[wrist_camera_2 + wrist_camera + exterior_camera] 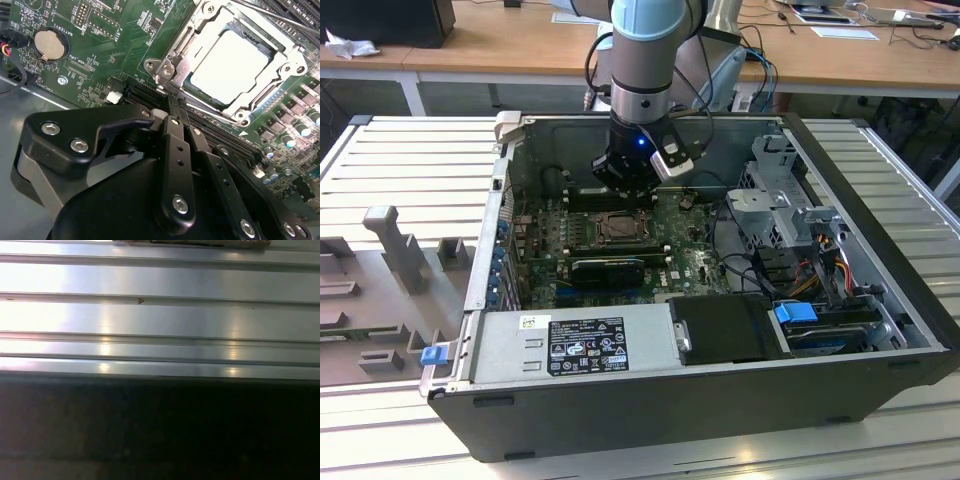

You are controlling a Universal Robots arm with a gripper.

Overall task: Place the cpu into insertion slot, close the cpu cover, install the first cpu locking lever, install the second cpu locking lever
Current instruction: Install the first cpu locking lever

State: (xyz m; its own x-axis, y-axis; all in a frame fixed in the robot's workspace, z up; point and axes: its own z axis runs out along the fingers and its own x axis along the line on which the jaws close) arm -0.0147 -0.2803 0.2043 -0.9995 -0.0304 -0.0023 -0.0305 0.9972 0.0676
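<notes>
from the exterior view i have the arm point(645, 60) reaching down into the open computer case point(720, 400), which lies on its side on the ribbed metal desk point(410, 160). the claw point(625, 178) hangs just above the green motherboard point(545, 240), at the far edge of the insertion slot point(620, 230) as that camera sees it. in the second wrist view the claw point(175, 107) shows as two slim black fingers point(177, 150) pressed flat together with no gap between them and nothing held; their tips sit low over the board right beside one corner of the socket, close to the hinge screws, and i cannot tell whether they actually touch anything there. the cpu point(227, 65) is already seated in the insertion slot point(260, 45), its pale lid flat and square inside the socket. the cpu cover point(280, 65) lies down over it, its silver frame around the chip with the lid showing through the window. a thin metal lever rod point(210, 111) runs along the socket edge nearest the fingers, and another thin rod point(272, 15) crosses past the far corner; i can't make out whether either is latched. a round coin battery point(50, 43) sits on the board well away from the socket, and a long black card slot point(145, 92) runs beside the socket under the fingers. the first wrist view looks at ribbed metal panels point(160, 315) with a dark band point(160, 425) next to them.
</notes>
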